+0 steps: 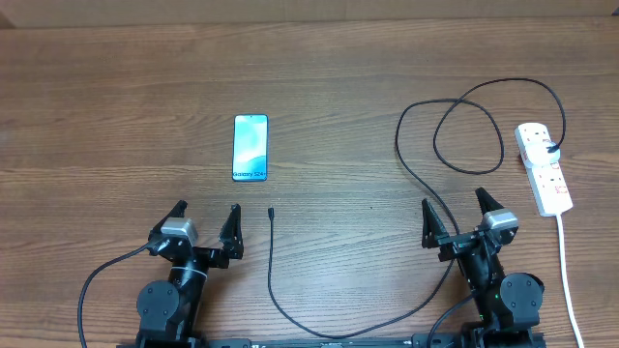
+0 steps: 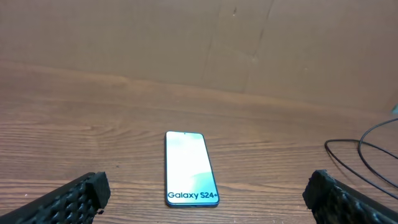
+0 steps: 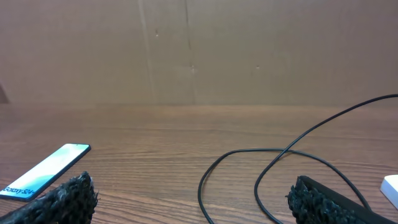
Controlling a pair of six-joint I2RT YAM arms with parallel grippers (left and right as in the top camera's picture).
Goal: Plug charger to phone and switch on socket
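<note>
The connector tip [image 1: 271, 210] of the thin black charger cable [image 1: 270, 253] lies just right of the wide-open left gripper [image 1: 207, 214], aimed at the slim blue-screened phone [image 1: 250, 148].

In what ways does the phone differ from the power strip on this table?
The phone has a blue-and-white screen; the power strip is white and longer. The phone lies left of centre, nothing plugged in; the power strip lies far right, holding a white plug. Both lie flat on the table.
</note>
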